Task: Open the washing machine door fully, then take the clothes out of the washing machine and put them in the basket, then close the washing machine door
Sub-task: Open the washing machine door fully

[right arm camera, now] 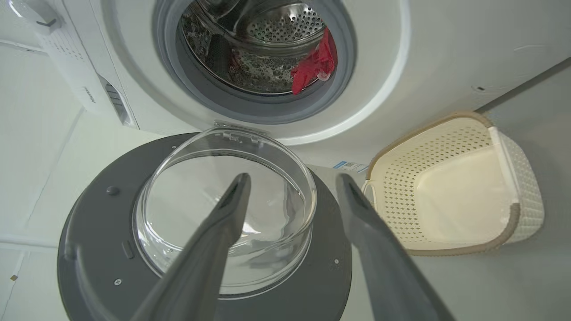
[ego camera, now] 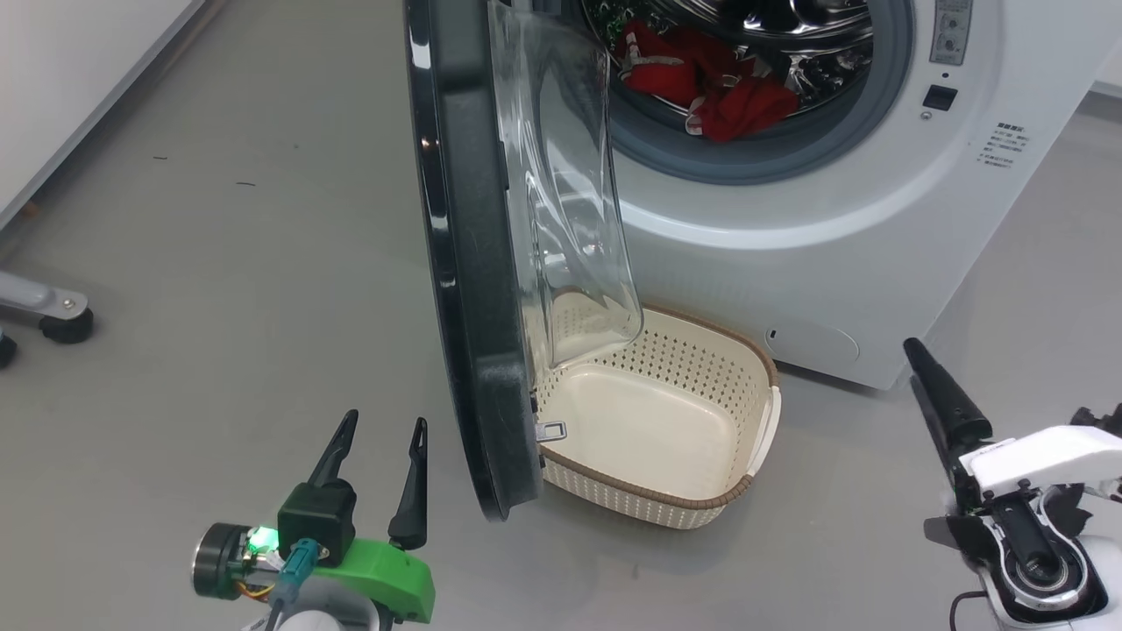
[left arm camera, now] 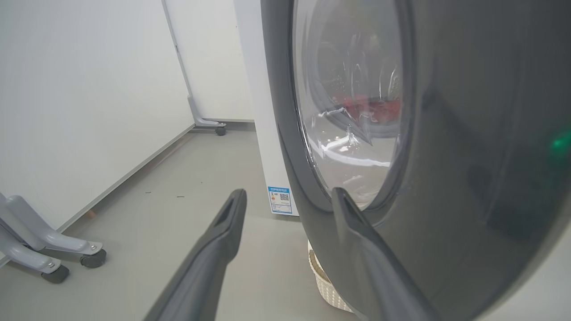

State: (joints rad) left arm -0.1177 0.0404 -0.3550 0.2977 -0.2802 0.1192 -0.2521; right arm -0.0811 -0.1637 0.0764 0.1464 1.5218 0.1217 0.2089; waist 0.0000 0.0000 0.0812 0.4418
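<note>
A grey floor (ego camera: pixel 263 263) runs to a white wall (left arm camera: pixel 67 89), and on it stands the white washer (ego camera: pixel 833 228), its round opening ringed by a grey gasket (ego camera: pixel 754 162) with the steel drum (right arm camera: pixel 285 26) behind. The door (ego camera: pixel 465 263) is swung out on the left of the opening and shows nearly edge-on in the head view, black rim toward the robot, its clear glass bowl (ego camera: pixel 570 175) bulging to the right. The basket (ego camera: pixel 692 359) sits on the floor just in front of the washer, below the opening; the door's lower edge hides its left side in the head view. The clothes (ego camera: pixel 745 105), red with white trim, lie in the bottom of the drum at the gasket's lip, not yet in the basket. The left claw (ego camera: pixel 386 422) hangs low just left of the door's bottom edge, on its outer side, released and holding nothing; in the left wrist view its right finger (left arm camera: pixel 357 232) overlaps the black rim, and whether it touches cannot be told. The right claw (right arm camera: pixel 293 179) is well right of the basket in the head view, looking across the door's inner face, its fingers spread and holding nothing. Grey caster legs (ego camera: pixel 53 315) stand at the far left. A small blue label (left arm camera: pixel 280 200) is stuck low on the washer's side.
</note>
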